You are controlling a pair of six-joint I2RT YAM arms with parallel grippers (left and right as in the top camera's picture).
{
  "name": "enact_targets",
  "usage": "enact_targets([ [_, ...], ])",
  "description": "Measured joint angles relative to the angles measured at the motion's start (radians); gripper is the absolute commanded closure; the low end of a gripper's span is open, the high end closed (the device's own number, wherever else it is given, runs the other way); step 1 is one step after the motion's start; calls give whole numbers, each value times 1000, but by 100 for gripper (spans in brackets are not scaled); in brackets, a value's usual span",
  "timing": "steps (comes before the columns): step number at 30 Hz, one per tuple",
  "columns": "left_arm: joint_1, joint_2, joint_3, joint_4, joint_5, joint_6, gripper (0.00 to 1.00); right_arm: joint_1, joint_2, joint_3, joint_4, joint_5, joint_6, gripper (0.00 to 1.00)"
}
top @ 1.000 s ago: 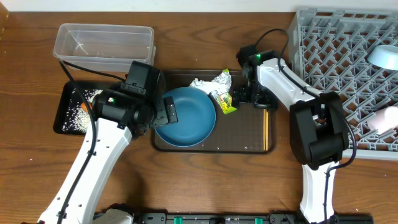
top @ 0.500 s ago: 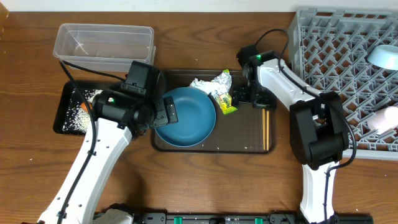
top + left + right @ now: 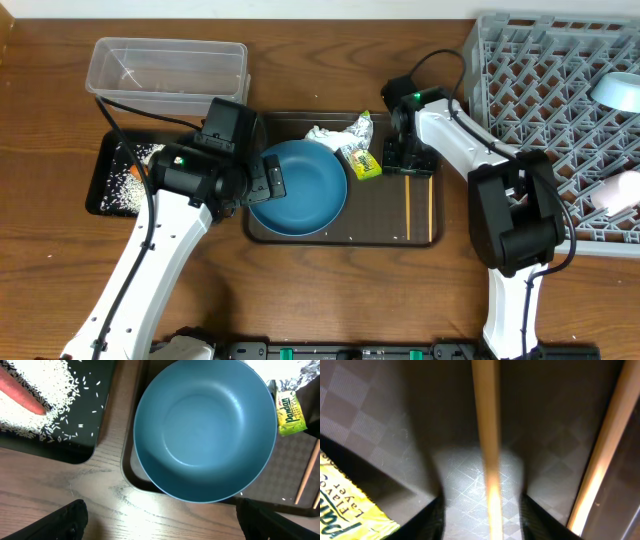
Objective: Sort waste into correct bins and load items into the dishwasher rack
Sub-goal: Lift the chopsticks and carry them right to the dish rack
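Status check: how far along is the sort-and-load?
Done: rice and carrot in the black tray; bowl and cup in the rack. In hand: right gripper straddles one chopstick, jaws not closed on it. To do: the other chopstick, plate, tissue, wrapper, all on the brown tray.

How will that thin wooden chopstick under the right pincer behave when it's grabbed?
Probably stiff and light: the thin wooden chopstick looks straight and slender. Lying flat on the brown textured tray, it may roll or skid when nudged. The right pincer straddles it near its middle, but it could still pivot once lifted.
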Motion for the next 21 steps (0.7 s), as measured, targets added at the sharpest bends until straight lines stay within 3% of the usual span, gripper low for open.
enact_targets([
  [4, 0, 0, 0, 0, 0, 0, 2, -1, 0, 0, -13, 2, -21, 84],
  [6, 0, 0, 0, 0, 0, 0, 2, -1, 0, 1, -26, 4, -27, 99],
  [14, 0, 0, 0, 0, 0, 0, 2, -15, 26, 72, -145, 4, -38, 99],
  [21, 0, 0, 0, 0, 0, 0, 2, -73, 42, 386, -287, -64, -160, 99],
])
